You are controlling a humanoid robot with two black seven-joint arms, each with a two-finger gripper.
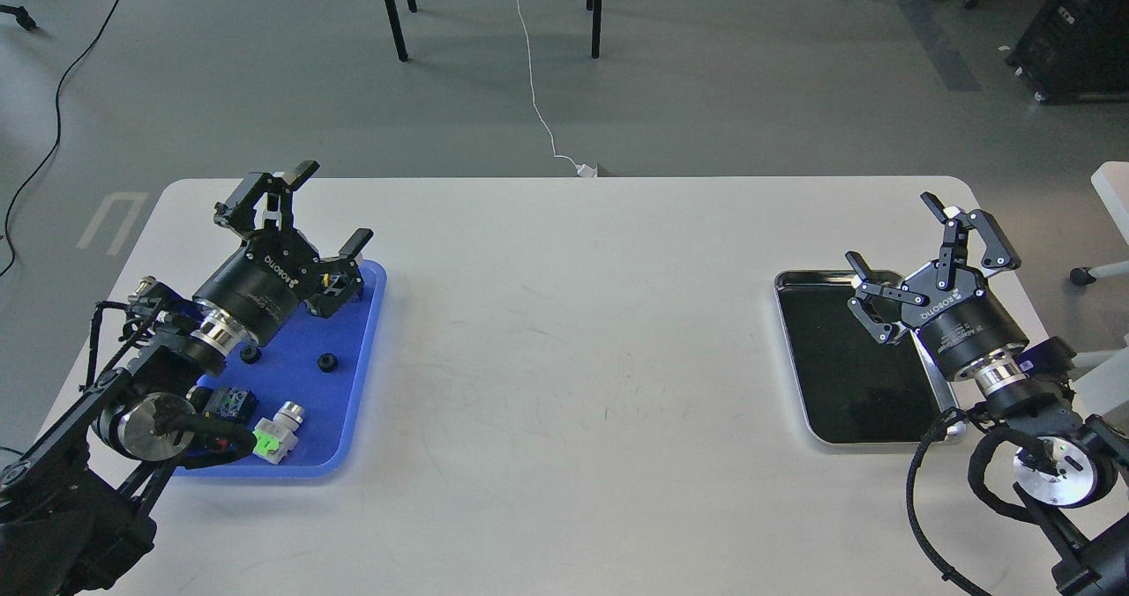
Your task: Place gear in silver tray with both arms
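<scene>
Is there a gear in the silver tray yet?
No, the silver tray shows only its bare dark bottom, and the small black gears lie on the blue tray.

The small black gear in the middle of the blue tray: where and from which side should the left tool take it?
Grip the small black gear across its outer rim, coming straight down from above. It seems to lie flat on bare blue tray floor with free space all round, so open fingers could straddle it. The left tool is open nearby.
</scene>
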